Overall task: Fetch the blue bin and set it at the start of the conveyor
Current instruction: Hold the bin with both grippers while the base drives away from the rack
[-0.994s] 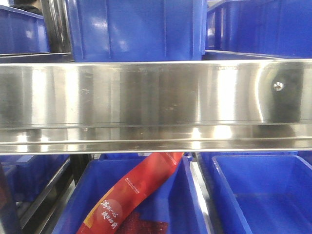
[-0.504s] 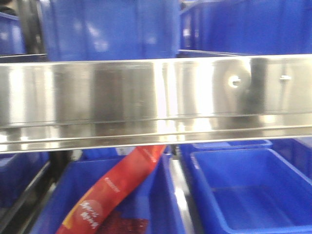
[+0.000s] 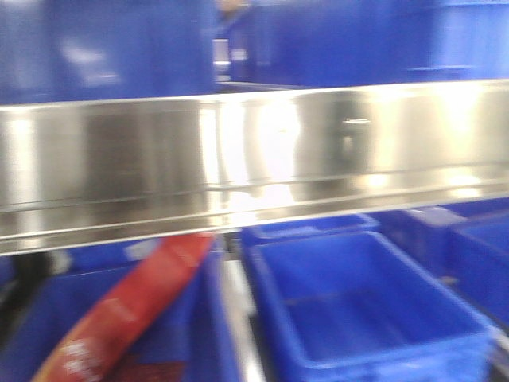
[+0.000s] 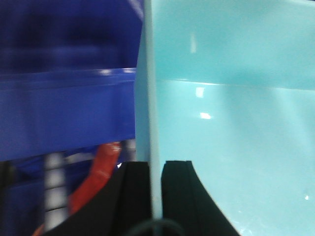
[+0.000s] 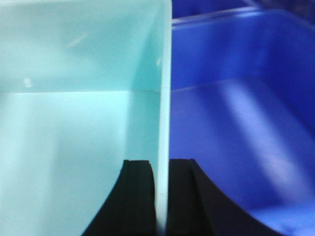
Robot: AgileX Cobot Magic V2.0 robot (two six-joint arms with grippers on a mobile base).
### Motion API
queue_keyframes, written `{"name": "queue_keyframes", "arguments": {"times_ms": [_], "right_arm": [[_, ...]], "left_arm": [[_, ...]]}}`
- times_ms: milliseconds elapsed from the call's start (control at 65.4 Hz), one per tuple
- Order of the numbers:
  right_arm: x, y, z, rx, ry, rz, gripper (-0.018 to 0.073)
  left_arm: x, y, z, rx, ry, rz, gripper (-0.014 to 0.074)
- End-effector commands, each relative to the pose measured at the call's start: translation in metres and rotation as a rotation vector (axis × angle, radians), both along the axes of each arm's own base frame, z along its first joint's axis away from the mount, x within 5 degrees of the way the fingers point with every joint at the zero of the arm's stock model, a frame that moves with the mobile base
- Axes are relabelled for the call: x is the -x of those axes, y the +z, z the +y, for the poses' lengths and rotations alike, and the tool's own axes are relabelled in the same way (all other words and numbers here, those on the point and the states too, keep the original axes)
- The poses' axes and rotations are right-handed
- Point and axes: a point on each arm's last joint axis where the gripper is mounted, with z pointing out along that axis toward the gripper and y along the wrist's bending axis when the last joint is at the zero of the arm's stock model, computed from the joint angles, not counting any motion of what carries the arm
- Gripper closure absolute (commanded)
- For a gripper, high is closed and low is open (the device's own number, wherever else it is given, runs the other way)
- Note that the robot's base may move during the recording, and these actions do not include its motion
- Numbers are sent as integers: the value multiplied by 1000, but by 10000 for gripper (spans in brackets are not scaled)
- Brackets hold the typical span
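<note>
Both L fingers (image 4: 135,196) & R fingers (image 5: 139,196), black, tight on thin smooth walls of pale-cyan plastic blue bin (image 4: 231,123)

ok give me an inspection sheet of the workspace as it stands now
surface: stainless-steel shelf rail runs across the front view; conveyor start not in view
job's things: blue bin, pale cyan, nothing inside where it shows, held at two walls
clutter: red packet lying tilted in the left dark blue bin
grippers: left claw shut on a thin wall of the blue bin; right claw shut on another wall of it
cables: nothing seen
surroundings: upper dark blue bins above the rail, empty dark blue bin below it at the right; front view blurred
</note>
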Motion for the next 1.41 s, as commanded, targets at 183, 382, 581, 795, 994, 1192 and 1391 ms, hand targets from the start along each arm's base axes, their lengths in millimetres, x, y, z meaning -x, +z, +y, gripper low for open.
{"name": "queue_keyframes", "arguments": {"times_ms": [183, 382, 581, 795, 994, 1192, 1391], "right_arm": [[4, 11, -9, 55, -30, -65, 724], [4, 11, -9, 55, -30, -65, 724], [4, 11, -9, 55, -30, -65, 724], [4, 11, -9, 55, -30, -65, 724], [4, 11, -9, 55, -30, -65, 724], [4, 11, -9, 55, -30, -65, 724], [4, 11, -9, 55, -30, -65, 724]], "left_arm": [[4, 11, 2, -10, -6, -67, 707], [4, 11, 2, -10, -6, -67, 707], [4, 11, 2, -10, -6, -67, 707], [4, 12, 3, -13, -2, -68, 707], [4, 12, 3, -13, -2, -68, 707], [4, 12, 3, -13, -2, -68, 707], [4, 12, 3, -13, -2, -68, 707]]}}
